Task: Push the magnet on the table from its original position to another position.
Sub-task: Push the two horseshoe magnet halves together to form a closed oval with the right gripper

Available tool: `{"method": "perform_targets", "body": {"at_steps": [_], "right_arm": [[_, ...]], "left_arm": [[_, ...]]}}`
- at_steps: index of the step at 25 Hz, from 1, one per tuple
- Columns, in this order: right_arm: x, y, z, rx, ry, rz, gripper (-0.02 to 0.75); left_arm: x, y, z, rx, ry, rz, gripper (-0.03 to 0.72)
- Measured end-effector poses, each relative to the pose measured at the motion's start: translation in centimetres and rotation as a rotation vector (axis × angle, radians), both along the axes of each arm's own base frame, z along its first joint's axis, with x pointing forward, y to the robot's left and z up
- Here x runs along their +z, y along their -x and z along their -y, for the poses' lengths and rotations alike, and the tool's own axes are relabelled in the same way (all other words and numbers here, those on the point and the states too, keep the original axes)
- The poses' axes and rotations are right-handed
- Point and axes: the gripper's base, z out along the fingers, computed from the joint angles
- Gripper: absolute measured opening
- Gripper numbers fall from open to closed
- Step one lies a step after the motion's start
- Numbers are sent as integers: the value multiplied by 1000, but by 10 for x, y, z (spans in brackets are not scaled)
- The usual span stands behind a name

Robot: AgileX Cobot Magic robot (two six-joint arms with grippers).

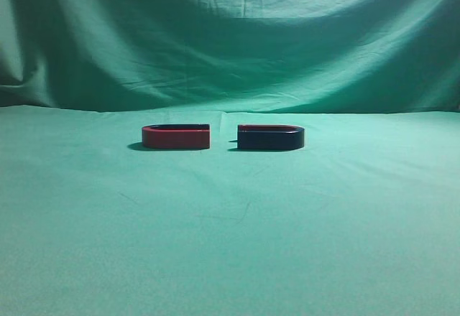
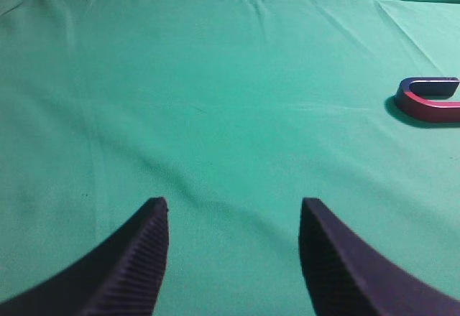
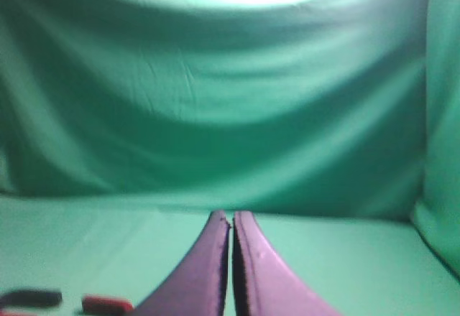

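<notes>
Magnet (image 1: 271, 138) lies flat on the green table (image 1: 230, 244) toward its far edge, just right of centre and apart from the red magnet (image 1: 176, 136) beside it, while the left gripper (image 2: 233, 219) hangs spread over bare cloth and the right gripper (image 3: 231, 222) is closed, holding nothing.

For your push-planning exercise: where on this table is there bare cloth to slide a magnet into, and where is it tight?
Bare table runs in front of both magnets and out to either side. The one tight spot is the narrow gap between the red magnet and the dark magnet.
</notes>
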Motion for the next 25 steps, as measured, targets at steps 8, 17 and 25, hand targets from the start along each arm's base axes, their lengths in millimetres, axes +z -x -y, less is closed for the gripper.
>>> {"method": "perform_targets", "body": {"at_steps": [8,17,25], "right_arm": [[15,-52,3,-114,73,-598,0],[15,-103,-14,-98,-9,-1037,0],[18,-160,-32,-27,63,-1289,0]], "left_arm": [[0,0,0,0,0,0,372],[0,0,0,0,0,0,372],[0,0,0,0,0,0,372]]}}
